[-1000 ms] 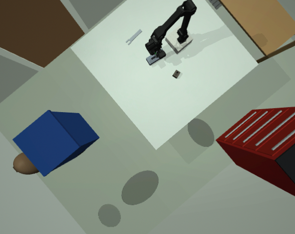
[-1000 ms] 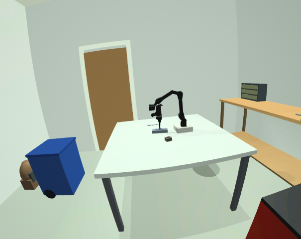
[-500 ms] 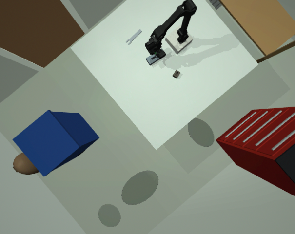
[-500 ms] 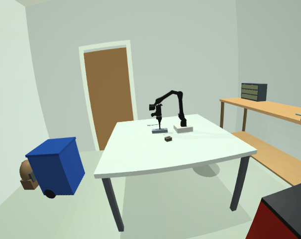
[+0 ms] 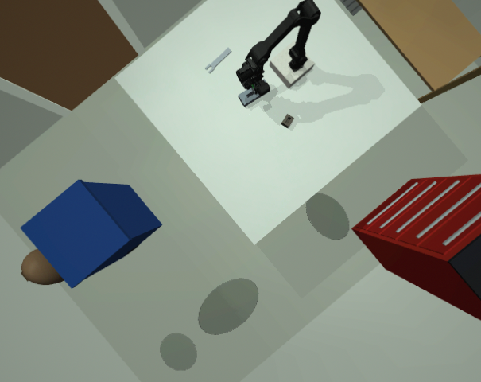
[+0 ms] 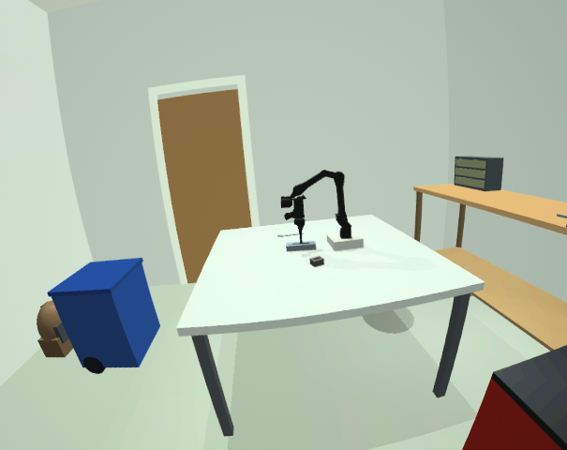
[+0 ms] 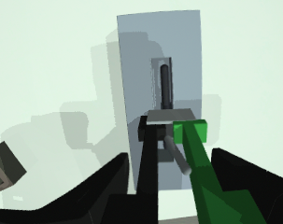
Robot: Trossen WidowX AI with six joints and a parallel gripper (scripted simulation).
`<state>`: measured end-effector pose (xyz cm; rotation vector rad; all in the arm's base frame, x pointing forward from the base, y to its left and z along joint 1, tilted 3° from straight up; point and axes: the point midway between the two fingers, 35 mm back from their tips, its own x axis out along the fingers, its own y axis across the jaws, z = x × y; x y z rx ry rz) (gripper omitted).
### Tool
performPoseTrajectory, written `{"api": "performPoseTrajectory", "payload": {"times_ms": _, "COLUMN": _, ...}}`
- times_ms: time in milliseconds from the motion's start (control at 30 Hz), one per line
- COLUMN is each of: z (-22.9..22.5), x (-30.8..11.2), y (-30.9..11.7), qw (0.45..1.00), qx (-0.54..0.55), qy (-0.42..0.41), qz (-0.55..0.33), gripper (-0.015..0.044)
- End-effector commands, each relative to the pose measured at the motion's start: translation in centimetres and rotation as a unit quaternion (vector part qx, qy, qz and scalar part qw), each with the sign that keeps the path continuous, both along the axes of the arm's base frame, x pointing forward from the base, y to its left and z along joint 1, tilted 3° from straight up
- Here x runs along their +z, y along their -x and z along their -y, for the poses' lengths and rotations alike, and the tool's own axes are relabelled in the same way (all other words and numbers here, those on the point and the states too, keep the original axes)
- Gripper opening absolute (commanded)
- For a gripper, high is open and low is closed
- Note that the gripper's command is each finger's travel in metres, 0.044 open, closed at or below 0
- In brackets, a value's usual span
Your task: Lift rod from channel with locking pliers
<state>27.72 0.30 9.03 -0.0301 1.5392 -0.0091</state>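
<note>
Dark cylindrical rod point(image 7: 164, 86) lay lengthwise beneath the green-and-black-handled grey pliers point(image 5: 253, 87) point(image 6: 301, 235) point(image 7: 190, 140). Half-open black claw point(image 5: 255, 83) point(image 6: 300, 225) point(image 7: 170, 157) apparently gripped their handles.

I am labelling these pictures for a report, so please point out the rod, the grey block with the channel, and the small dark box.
Rod point(image 7: 164, 84): wrist view, its exposed upper length.
Grey block point(image 5: 243, 99) point(image 6: 295, 247) point(image 7: 138, 47): all views, bare outer surface.
Dark box point(image 5: 285, 122) point(image 6: 317, 262) point(image 7: 11, 161): all views, outer surface.
</note>
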Motion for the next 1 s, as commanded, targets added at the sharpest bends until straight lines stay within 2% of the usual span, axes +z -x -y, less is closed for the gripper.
{"api": "performPoseTrajectory", "payload": {"times_ms": 0, "z": 0.15, "x": 0.0, "y": -0.01, "qw": 1.0, "qx": 0.001, "qy": 0.003, "qz": 0.0, "gripper": 0.0227}}
{"api": "performPoseTrajectory", "payload": {"times_ms": 167, "z": 0.15, "x": 0.0, "y": -0.01, "qw": 1.0, "qx": 0.001, "qy": 0.003, "qz": 0.0, "gripper": 0.0227}}
{"api": "performPoseTrajectory", "payload": {"times_ms": 333, "z": 0.15, "x": 0.0, "y": -0.01, "qw": 1.0, "qx": 0.001, "qy": 0.003, "qz": 0.0, "gripper": 0.0107}}
{"api": "performPoseTrajectory", "payload": {"times_ms": 967, "z": 0.28, "x": 0.93, "y": -0.05, "qw": 1.0, "qx": 0.001, "qy": 0.0, "qz": 0.0, "gripper": 0.0107}}
